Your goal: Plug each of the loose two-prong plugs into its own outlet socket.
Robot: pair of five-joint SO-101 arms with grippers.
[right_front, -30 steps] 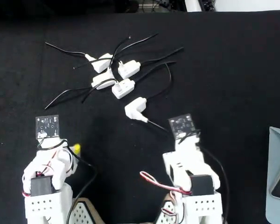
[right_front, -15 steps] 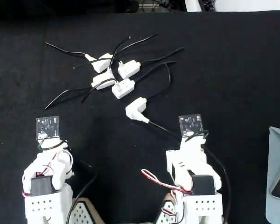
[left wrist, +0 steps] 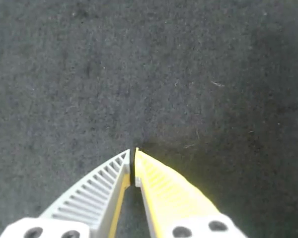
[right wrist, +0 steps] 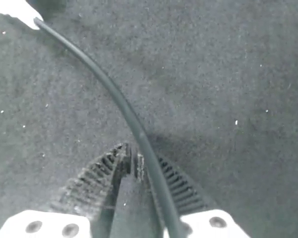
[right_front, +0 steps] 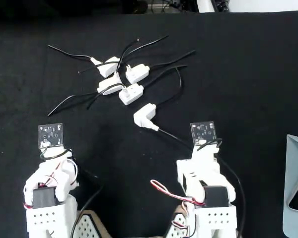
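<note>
**A:** From above, we are finding the angled plug lying on the bench. It is just clear of the pile of plugs and sockets, and its cord is trailing back to the right arm.

**B:** We are judging those white bodies to be light, hard and a little slick, and the cords limp. So we are favouring a hold across the body's flat sides, leaving the prongs free.

**A:** At the left wrist, the left jaws are pressing tip to tip, carrying nothing, over bare cloth.

**B:** At the right wrist, the right jaws are looking pinched onto the cord, with the plug's white end lying well beyond them.

**A:** We are doubting that hold, since a soft cord is giving us no say over where the prongs point.
</note>
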